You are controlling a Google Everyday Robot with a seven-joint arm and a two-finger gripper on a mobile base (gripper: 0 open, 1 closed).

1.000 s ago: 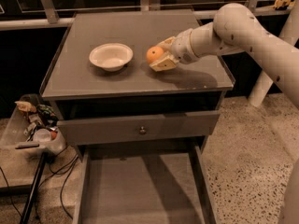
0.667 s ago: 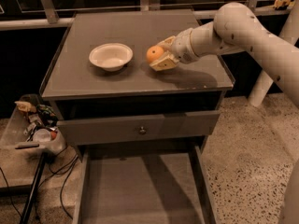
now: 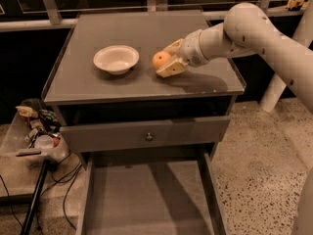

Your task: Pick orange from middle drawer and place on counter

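So in the camera view, the orange [image 3: 161, 60] is seen as a small round fruit, bright orange with a paler highlight on top. It's between the opening jaws of the gripper [image 3: 164, 61], right of centre over the counter [image 3: 122, 89]. The lower finger looks to be down on the grey top, but whether the fruit itself touches can't be told. A white bowl [image 3: 116, 59] is sat just to its left, apart from it. The white arm [image 3: 254, 33] is reached in from the right. Below, the drawer front [image 3: 112, 136] with its knob [image 3: 149, 136] is shut, and the middle drawer [image 3: 146, 199] is pulled out with a bare floor. Compared with a second ago, the gripper and orange look shifted a touch; the bowl is unmoved.
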